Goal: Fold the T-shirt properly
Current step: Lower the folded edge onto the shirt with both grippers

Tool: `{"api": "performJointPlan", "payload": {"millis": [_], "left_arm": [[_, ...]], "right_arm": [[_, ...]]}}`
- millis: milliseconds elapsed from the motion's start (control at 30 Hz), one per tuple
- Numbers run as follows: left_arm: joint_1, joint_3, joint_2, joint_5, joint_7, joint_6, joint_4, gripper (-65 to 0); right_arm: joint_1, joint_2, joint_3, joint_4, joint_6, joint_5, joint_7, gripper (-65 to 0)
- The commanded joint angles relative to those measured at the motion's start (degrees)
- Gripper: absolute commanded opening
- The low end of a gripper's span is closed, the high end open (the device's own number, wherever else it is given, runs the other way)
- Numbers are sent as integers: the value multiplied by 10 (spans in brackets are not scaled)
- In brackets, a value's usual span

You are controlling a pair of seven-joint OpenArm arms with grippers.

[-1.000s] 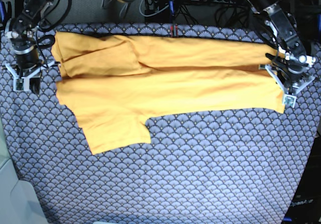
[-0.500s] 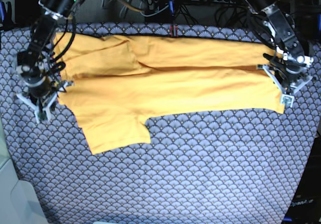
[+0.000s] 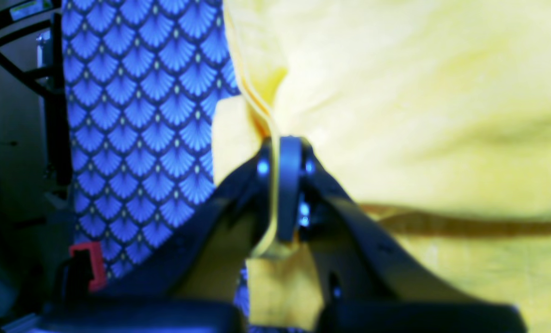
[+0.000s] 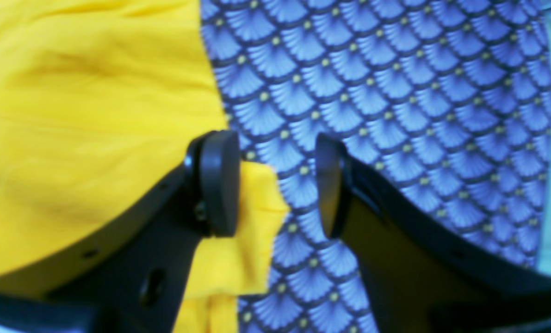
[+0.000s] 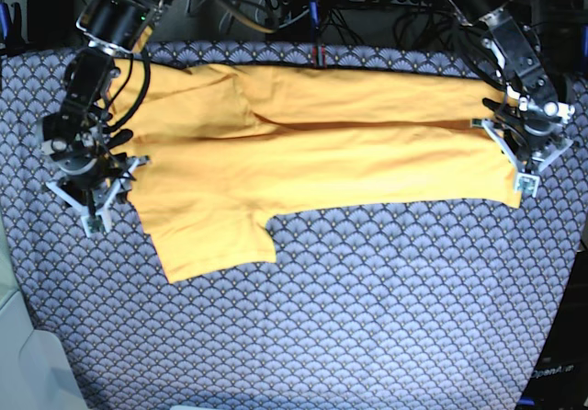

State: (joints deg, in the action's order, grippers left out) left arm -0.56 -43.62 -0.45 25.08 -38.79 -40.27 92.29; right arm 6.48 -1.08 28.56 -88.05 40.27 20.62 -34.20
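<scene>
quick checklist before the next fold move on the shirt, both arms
1. Left gripper has the T-shirt hem pinched, jaws shut on fabric: ok.
2. Right gripper has hold of the shirt: not ok; jaws open, a yellow corner lies between them, nearer one jaw.
3. Right gripper at the shirt's edge, by the sleeve end: ok.
4. Shirt flat on the patterned cloth: not ok; a long crease runs across it and one sleeve sticks out.
5. Cloth beside the shirt free of other things: ok in the base view.
</scene>
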Motion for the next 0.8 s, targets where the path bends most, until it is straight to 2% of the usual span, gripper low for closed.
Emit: {"api": "performJointPlan", "payload": {"millis": [0,100,667,767], "left_arm": [[13,1,-7,-3,11,4,9,-650],[14,1,-7,-3,11,4,9,-650],[17,1,-7,-3,11,4,9,-650],[17,1,-7,-3,11,4,9,-650]], "right_arm": [[9,5,1,-9,-3,-5,9,-370],[1,-5,4,-9,-3,-5,9,-370],[-12,-10,5,23,-3,-4,9,-375],[-23,-10,1,23,-3,-4,15,-418]]}}
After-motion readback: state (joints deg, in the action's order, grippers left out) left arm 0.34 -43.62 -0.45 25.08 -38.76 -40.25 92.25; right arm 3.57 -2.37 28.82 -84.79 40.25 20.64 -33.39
